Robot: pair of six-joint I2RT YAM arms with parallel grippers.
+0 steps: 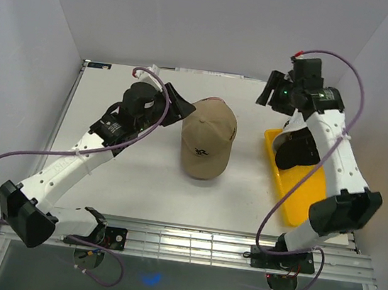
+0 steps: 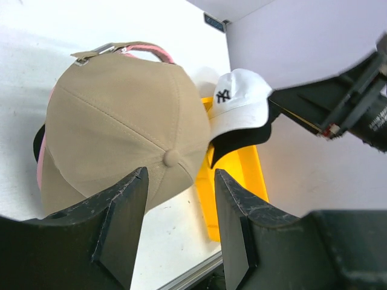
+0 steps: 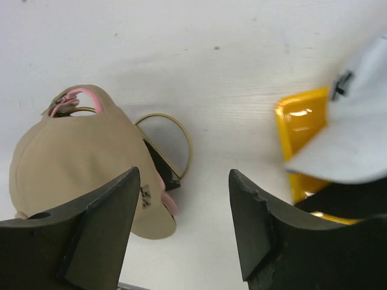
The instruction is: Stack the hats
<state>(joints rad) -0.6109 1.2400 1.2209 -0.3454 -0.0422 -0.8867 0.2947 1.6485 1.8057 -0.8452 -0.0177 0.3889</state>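
Fingers of my left claw (image 2: 180, 173) stand apart with nothing between them, poised high, just left of the crown of the tan cap (image 2: 121, 127). That cap sits mid-table on top of a pink cap (image 2: 151, 49), whose strap and edge peek out. The black sliver (image 2: 37, 142) under the pink is, I think, a third cap, though too little shows to be sure. A gold wire loop (image 3: 175, 133) pokes out beside the pile.

Further right lies the yellow tray (image 1: 292, 195). On it the white cap (image 2: 242, 99) with the dark NY logo rests over a black cap (image 2: 242, 140). My right claw (image 3: 184, 173) hangs near the tray's far end, its fingers spread too, holding nothing.

These caps look light and soft. A crown will likely fold if I pinch it, while a brim is stiffer and keeps its curve. I judge the brim edge or the rear band the best hold on the white cap. I would close firmly so the cloth cannot slip, and lift so the black cap beneath is not dragged along.
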